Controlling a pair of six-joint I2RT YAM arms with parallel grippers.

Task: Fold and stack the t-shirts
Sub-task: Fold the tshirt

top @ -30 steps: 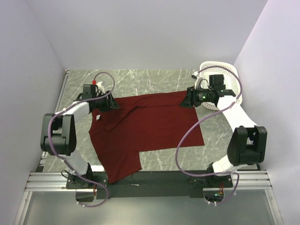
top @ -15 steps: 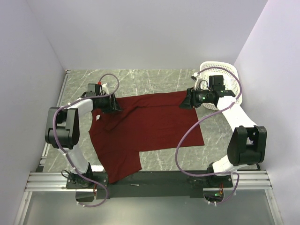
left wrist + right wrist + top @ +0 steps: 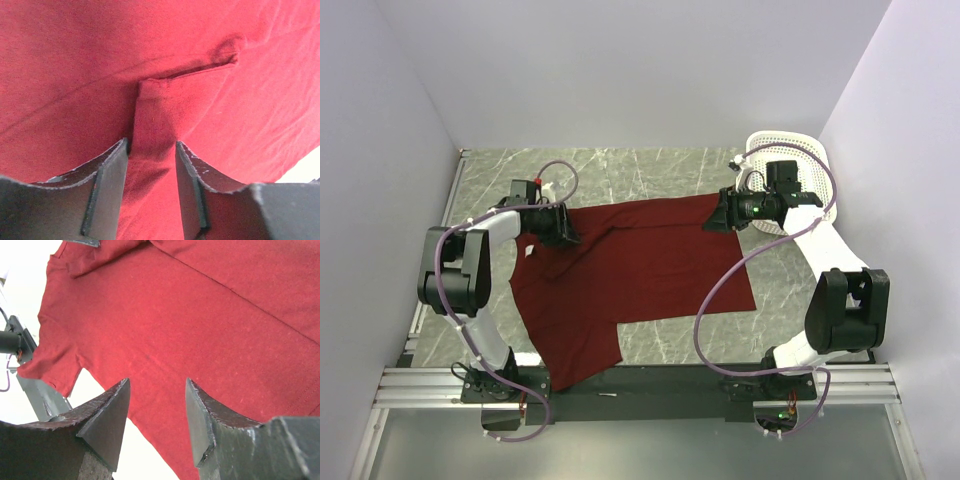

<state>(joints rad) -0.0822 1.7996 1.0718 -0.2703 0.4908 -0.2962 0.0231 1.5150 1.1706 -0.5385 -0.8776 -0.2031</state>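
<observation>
The maroon t-shirt [image 3: 640,265] lies spread and creased on the marble table, with one sleeve hanging over the near edge. My left gripper [image 3: 568,236] is low over the shirt's far left part. In the left wrist view the left gripper [image 3: 151,145] is open, and its fingers straddle a raised fold of the shirt [image 3: 165,100]. My right gripper [image 3: 709,222] is at the shirt's far right corner. In the right wrist view the right gripper [image 3: 157,382] is open and empty, with the shirt [image 3: 210,315] beneath it.
A white mesh basket [image 3: 790,142] stands at the back right, behind the right arm. Bare marble table [image 3: 650,170] lies beyond the shirt. Walls close in on the left, back and right. The black rail [image 3: 650,378] runs along the near edge.
My left gripper has moved slightly right and come down over the cloth. The right arm has not moved.
</observation>
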